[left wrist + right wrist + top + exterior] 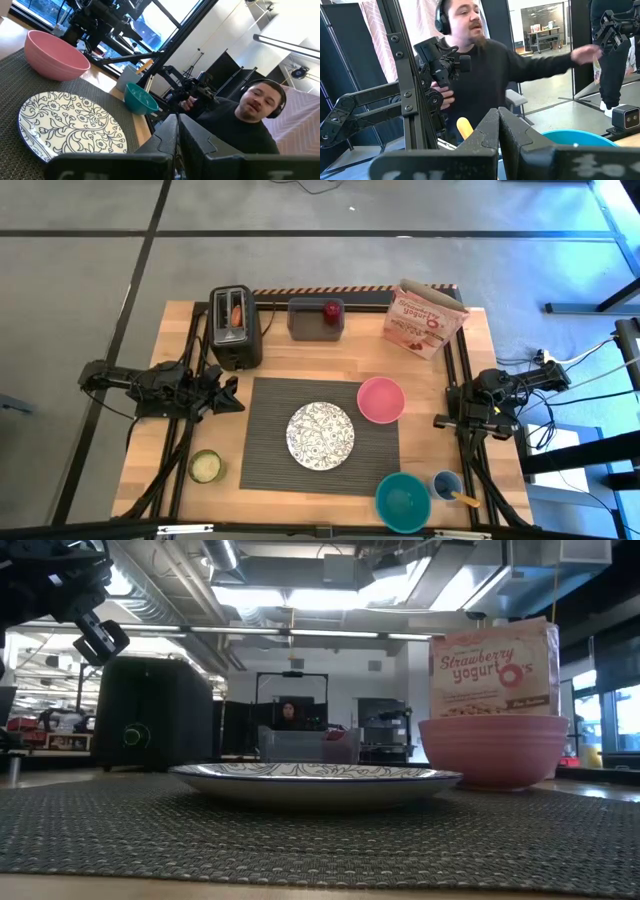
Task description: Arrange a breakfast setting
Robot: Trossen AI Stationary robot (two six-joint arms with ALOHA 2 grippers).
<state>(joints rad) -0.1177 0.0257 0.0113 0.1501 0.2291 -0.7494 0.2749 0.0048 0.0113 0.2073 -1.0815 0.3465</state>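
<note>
Taking the dark grey ribbed mat [325, 435] as the landmark: off its left edge the left gripper [232, 395] hangs with fingers pressed together, holding nothing. Behind the mat's left corner stands a boxy black toaster [235, 327], a toasted bagel [236, 312] half-hidden in its slot. The glossy white plate [321, 434] with black scrollwork lies at mat centre. A smooth pink bowl [380, 399] sits on the mat's right rear corner. Beyond the right edge, the right gripper [443, 421] is closed and empty.
</note>
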